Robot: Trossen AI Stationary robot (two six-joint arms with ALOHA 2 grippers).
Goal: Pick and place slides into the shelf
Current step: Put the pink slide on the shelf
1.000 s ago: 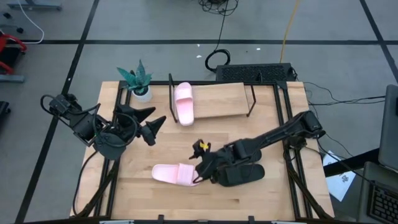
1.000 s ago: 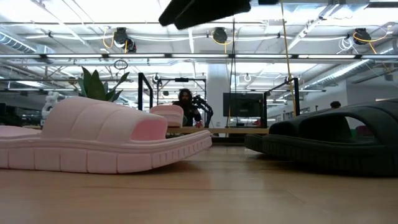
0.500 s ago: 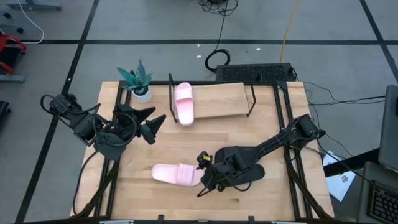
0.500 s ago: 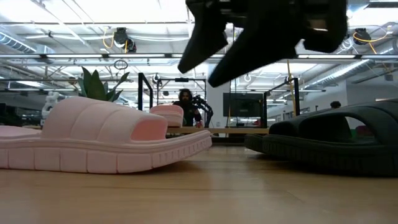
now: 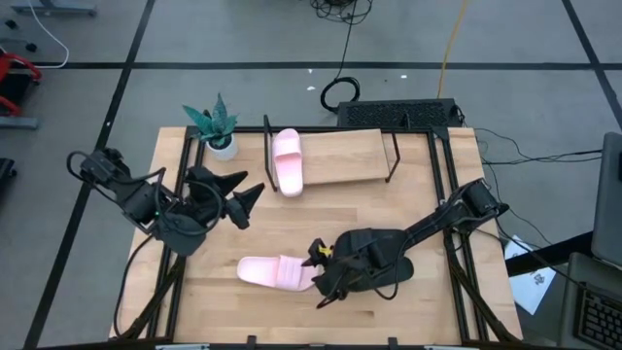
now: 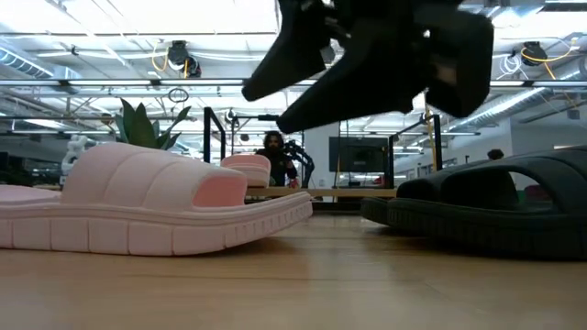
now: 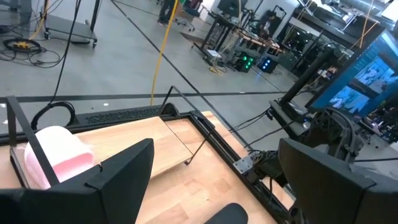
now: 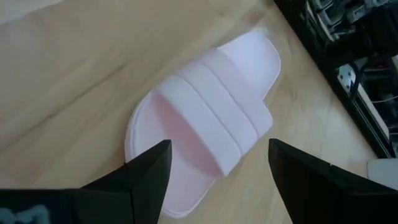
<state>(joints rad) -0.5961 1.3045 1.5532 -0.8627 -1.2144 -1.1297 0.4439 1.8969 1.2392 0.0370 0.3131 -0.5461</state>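
Slides: one pale pink slide (image 8: pixel 205 118) lies flat on the wooden tabletop (image 5: pixel 428 194) directly under the right gripper (image 5: pixel 321 282), whose fingers stand wide apart and hold nothing. A black slide (image 5: pixel 384 264) sits just beside, partly under that arm, perhaps touching it. The left gripper (image 5: pixel 248 199) hovers open and empty near the shelf (image 5: pixel 345 156), where another pink slide (image 5: pixel 288 160) rests. No legible writing shows. A potted plant (image 5: pixel 216 126) stands at the corner; workbenches and screens fill the room behind.
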